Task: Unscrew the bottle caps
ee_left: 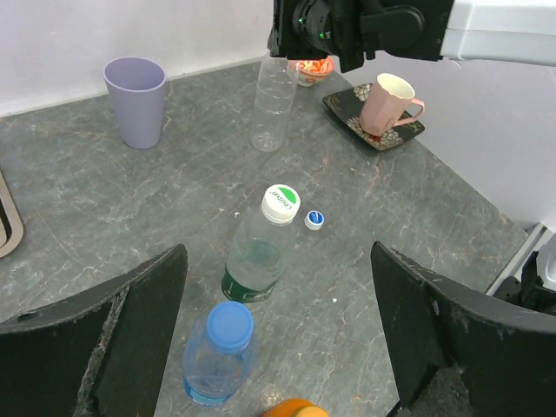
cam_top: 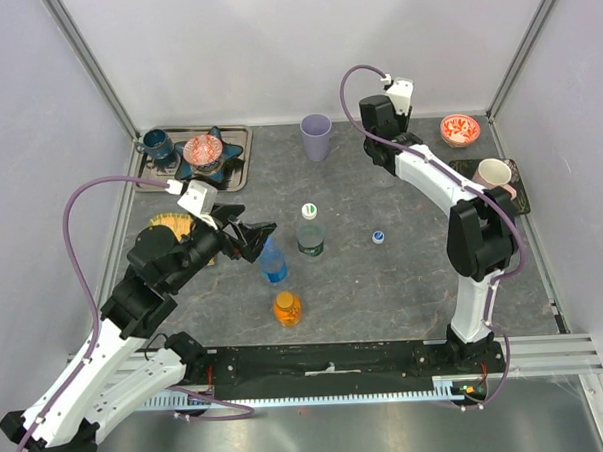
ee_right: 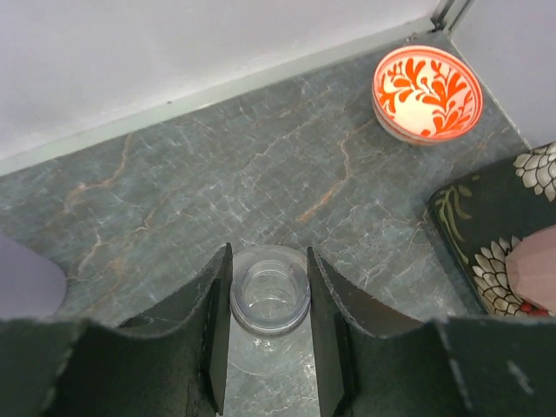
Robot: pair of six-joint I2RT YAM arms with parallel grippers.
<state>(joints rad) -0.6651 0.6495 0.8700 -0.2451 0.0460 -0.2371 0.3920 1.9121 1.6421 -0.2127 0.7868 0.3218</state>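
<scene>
Left wrist view, lower edge: I see a sliver of orange bottle [ee_left: 295,408]. Upper centre: plain clear bottle [ee_left: 271,109], neck hidden behind right arm [ee_left: 373,26]. Right wrist view, right edge: pink mug [ee_right: 532,265] cropped.

Overall light: bright, even and diffuse in all three views; the white walls take a faint lilac tint.
Source: overhead, no lamp in view.
Shadows: soft and short, close under each thing on the bench [cam_top: 404,282]; darkest under the right fingers [ee_right: 208,347].
Glare: mild sheen on the grey bench top; the right arm's white shell [ee_left: 504,30] is nearly blown out.
Focus: the top external view is sharp throughout. In the wrist views the left fingers [ee_left: 130,347] and the right fingers are dark and soft-edged, while the orange-patterned bowl [ee_right: 427,93] is crisp.
Clear plastic: the plain clear bottle [ee_left: 272,104] reads faintly against the grey bench top.
Distortion: slight wide-angle bowing towards the edges of the wrist views.
</scene>
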